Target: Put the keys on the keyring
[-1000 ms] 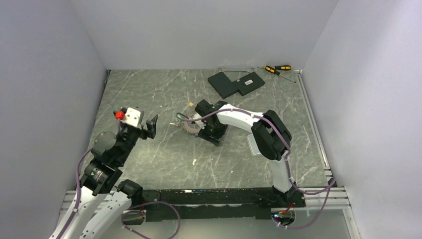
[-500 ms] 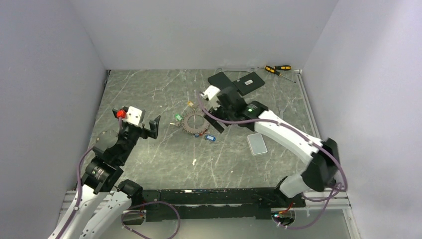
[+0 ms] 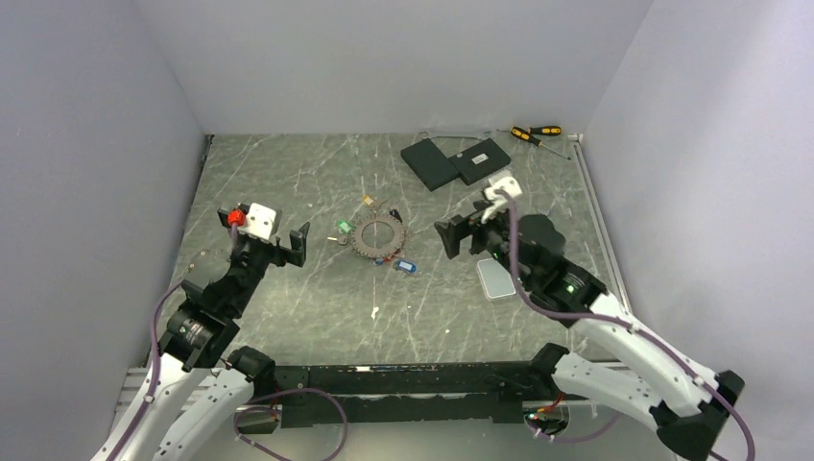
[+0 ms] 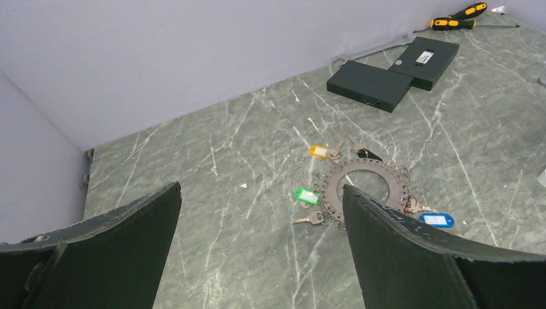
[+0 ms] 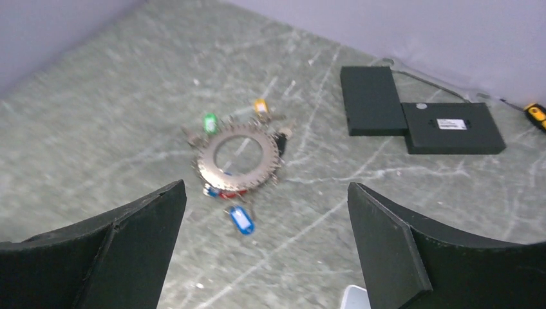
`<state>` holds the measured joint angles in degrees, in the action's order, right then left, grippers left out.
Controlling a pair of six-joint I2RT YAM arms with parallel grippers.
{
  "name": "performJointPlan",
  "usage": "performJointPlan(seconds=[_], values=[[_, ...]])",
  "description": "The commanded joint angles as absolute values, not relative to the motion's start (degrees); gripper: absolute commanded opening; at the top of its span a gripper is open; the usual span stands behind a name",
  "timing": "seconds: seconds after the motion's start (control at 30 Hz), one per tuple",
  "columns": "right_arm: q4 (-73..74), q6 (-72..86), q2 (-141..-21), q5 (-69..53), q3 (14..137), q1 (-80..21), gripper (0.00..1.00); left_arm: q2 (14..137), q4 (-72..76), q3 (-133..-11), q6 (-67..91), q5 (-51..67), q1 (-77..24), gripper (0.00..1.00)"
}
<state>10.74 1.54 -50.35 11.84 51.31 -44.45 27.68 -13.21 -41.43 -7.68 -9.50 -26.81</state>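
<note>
top view / step: no key held; backing the raised right hand away from the keyring looks like the step in hand
top view / left fingers [image 3: 299, 244]: spread, empty, above the surface's left-edge side
top view / right fingers [image 3: 447, 237]: spread, empty, between the keyring [image 3: 376, 236] and the right edge
top view / keyring place: flat mid-surface, a bit toward the far edge
top view / next move: probably draw the empty right hand back farther right, leaving the keys and ring as they are
left wrist / keyring [image 4: 366, 187]: flat toothed grey disc with an open centre, small keys fanned round it
left wrist / keys: green key [image 4: 308, 195] at the rim, yellow key [image 4: 318, 151] toward the far edge; cannot tell if threaded
right wrist / keyring [image 5: 238, 158]: blurred; red tag [image 5: 228, 193] at its near rim
right wrist / right fingers [image 5: 129, 251]: wide apart, nothing between
</note>
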Motion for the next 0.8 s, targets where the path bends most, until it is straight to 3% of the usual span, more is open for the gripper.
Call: performJointPlan(seconds=[0.0,0.3,0.77], values=[[1.4,12.2,-42.9,11.0,46.9,-44.5,1.0,27.9,-11.4,-41.5,-8.0,-10.6,-26.5,0.99],[3.8,19.5,-32.4,16.4,41.2,-44.5,1.0,27.4,-11.4,-41.5,-8.0,-9.9,-26.4,0.99],[5.0,18.5,-33.3,11.5,42.9,-44.5,1.0,26.9,-11.3,-41.3,-7.9,-9.9,-26.4,0.99]])
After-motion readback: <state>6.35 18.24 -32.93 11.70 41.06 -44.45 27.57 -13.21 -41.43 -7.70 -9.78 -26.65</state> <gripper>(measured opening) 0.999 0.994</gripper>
